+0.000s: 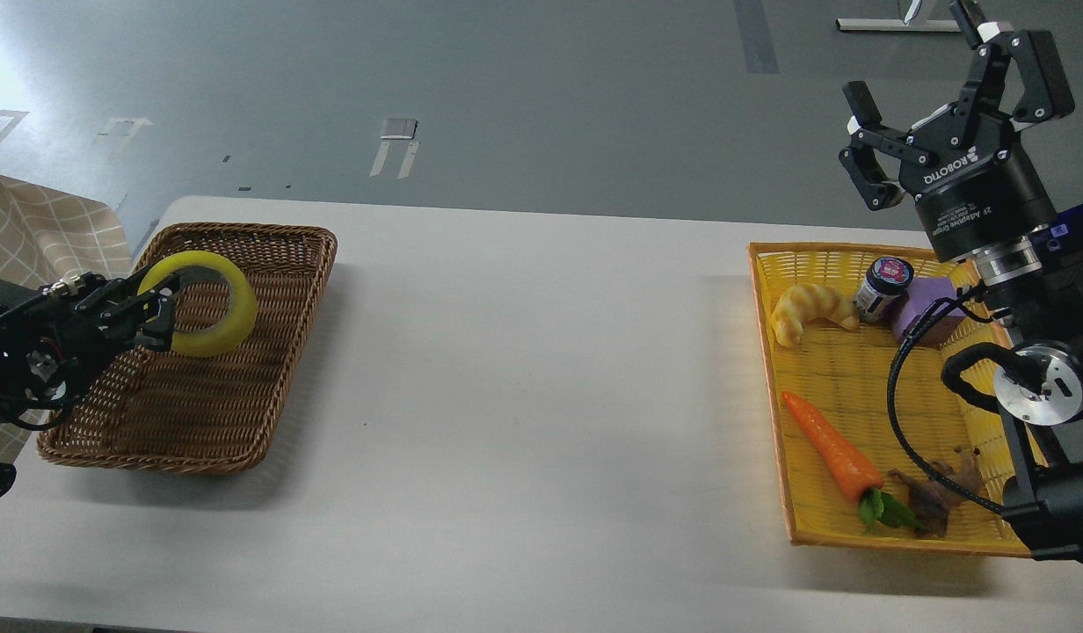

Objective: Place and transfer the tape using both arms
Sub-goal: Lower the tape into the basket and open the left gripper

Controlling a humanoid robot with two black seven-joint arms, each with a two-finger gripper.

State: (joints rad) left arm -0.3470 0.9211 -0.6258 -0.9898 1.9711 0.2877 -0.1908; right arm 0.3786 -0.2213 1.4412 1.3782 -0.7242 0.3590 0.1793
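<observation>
The yellow tape roll (pixel 209 303) hangs over the brown wicker basket (pixel 243 413) at the table's left. My left gripper (pixel 159 308) comes in from the left edge and is shut on the tape's left rim, holding it low inside the basket; I cannot tell whether it touches the bottom. My right gripper (pixel 924 83) is raised high above the far right corner of the yellow basket (pixel 792 492). Its fingers are spread apart and hold nothing.
The yellow basket holds a pale croissant (pixel 805 309), a small dark jar (pixel 883 288), a purple block (pixel 926 309), a carrot (pixel 836 453) and a brown toy figure (pixel 937 497). A checked cloth (pixel 45 237) lies at the far left. The white table (pixel 541 369) spans between the baskets.
</observation>
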